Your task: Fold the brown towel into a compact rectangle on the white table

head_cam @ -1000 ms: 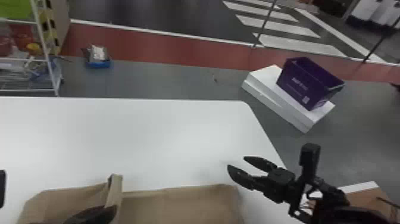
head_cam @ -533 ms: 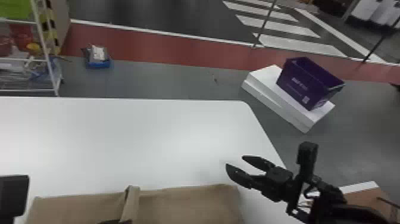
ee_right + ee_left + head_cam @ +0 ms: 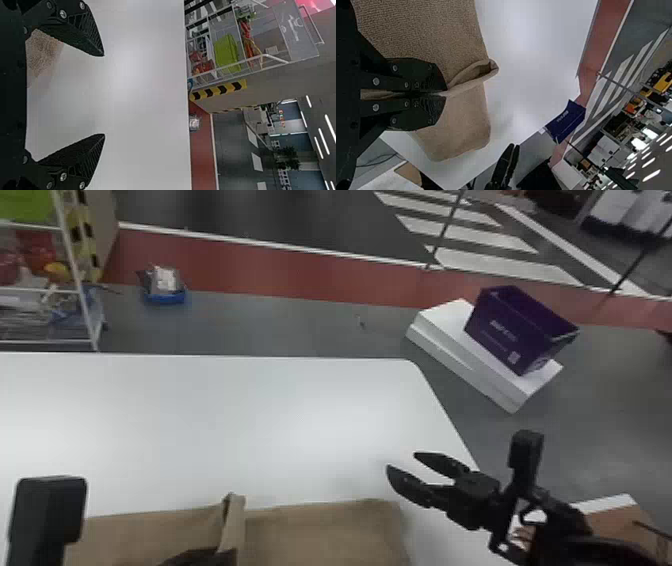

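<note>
Could skew the brown towel (image 3: 431,31) by tugging the raised fold (image 3: 472,81) clamped in the left gripper (image 3: 445,94), unanchored by the widely spread right gripper (image 3: 104,95).

Left hand (image 3: 201,559): bottom edge, left of centre, fingers pressed together.
Right hand (image 3: 403,462): lower right, fingers spread apart, tips towards upper left.
</note>
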### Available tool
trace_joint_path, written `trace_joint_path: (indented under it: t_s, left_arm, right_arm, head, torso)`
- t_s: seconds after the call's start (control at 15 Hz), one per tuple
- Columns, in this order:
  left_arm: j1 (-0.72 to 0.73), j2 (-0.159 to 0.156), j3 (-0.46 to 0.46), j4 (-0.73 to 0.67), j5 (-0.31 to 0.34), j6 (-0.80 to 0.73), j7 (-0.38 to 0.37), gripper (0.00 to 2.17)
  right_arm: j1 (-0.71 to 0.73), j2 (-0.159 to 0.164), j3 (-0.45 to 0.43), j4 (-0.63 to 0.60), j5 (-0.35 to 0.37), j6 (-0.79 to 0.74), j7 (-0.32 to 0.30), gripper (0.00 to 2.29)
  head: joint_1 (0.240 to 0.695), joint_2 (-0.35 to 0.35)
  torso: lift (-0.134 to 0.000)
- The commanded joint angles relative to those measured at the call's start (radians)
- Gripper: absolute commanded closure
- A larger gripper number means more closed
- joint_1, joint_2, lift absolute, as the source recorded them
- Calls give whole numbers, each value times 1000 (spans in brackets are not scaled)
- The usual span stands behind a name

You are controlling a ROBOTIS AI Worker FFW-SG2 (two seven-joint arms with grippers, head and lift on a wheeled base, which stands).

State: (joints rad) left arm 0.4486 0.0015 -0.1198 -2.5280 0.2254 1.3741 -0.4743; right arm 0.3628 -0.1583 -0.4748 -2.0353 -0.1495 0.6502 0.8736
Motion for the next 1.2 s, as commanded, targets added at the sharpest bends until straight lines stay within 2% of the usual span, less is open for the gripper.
trace_joint_path:
  t_s: [0.0, 0.2, 0.4, 0.53, 0.67, 0.8, 0.87, 0.93, 1.13]
  left_arm:
    - [-4, -4, -8, 29, -8, 3, -7, -2]
    - [-4, -4, 5, 34, 5, 24, -18, 26]
    - [-4, -4, 66, 25, -4, -37, -23, 36]
    - [2, -4, 170, 28, -32, -120, -49, 39]
    - [18, -4, 293, 32, -43, -255, -93, 39]
    - [24, -4, 410, 40, -43, -381, -149, 46]
    - [24, -4, 465, 43, -43, -414, -175, 63]
    - [24, -4, 505, 52, -43, -445, -202, 80]
    - [27, -4, 578, 71, -41, -485, -247, 83]
  right_arm:
    - [5, -1, -4, -6, -12, 0, -1, 144]
    - [8, 3, 1, -37, -22, 27, -1, 144]
    - [30, 6, 13, -123, -97, 184, 25, 167]
    - [42, 25, 24, -232, -97, 359, 5, 167]
    - [41, 28, 21, -324, -102, 561, -5, 167]
    - [42, 39, 30, -408, -102, 733, -15, 167]
    - [42, 49, 35, -450, -102, 825, -25, 171]
    - [42, 49, 48, -479, -102, 914, -50, 178]
    - [42, 49, 105, -523, -96, 922, -113, 262]
  head:
    - [695, -350]
    - [695, -350]
    - [695, -350]
    - [695, -350]
    - [695, -332]
    - [695, -238]
    - [695, -134]
    - [695, -94]
    - [695, 29]
  torso:
    - [-124]
    - [-124]
    - [-124]
    - [-124]
    - [-124]
    - [-124]
    - [-124]
    - [-124]
    - [-124]
